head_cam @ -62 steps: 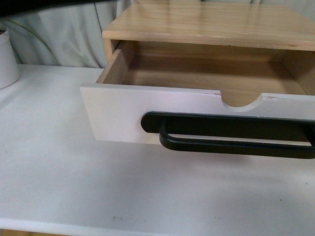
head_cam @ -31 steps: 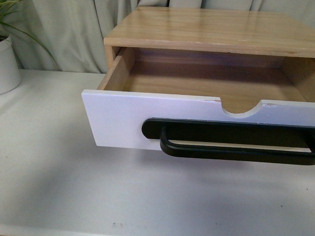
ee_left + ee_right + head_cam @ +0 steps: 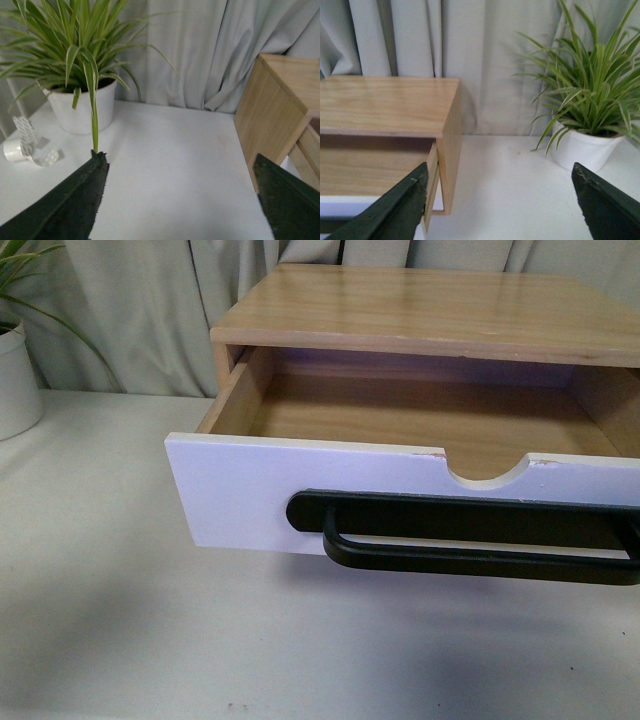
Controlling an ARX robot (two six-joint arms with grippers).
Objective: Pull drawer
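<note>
The drawer (image 3: 300, 495) stands well out of its wooden cabinet (image 3: 420, 305), and compared with a second ago almost nothing about it has shifted: the white front sits in nearly the same place on the table (image 3: 110, 620), the light wood floor inside is bared just as far, and the black bar handle (image 3: 470, 535) hangs free with nothing on it. What has changed is the light and the framing (the dim cast of a second ago is gone, and a little more of the curtain and the plant pot (image 3: 15, 380) shows at the left), which I read as my arms having drawn clear rather than the drawer travelling. So I judge the pull itself done, or very nearly. Neither arm shows from the front. My left gripper (image 3: 180, 200) hangs above bare table beside the cabinet's side, its fingers spread wide and holding nothing, with a plant (image 3: 75, 65) and a roll of tape (image 3: 15, 150) beyond it. My right gripper (image 3: 500, 200) is spread wide and empty as well, off the cabinet's other side, with the drawer's white front just below one finger and a second plant (image 3: 590, 110) behind.
</note>
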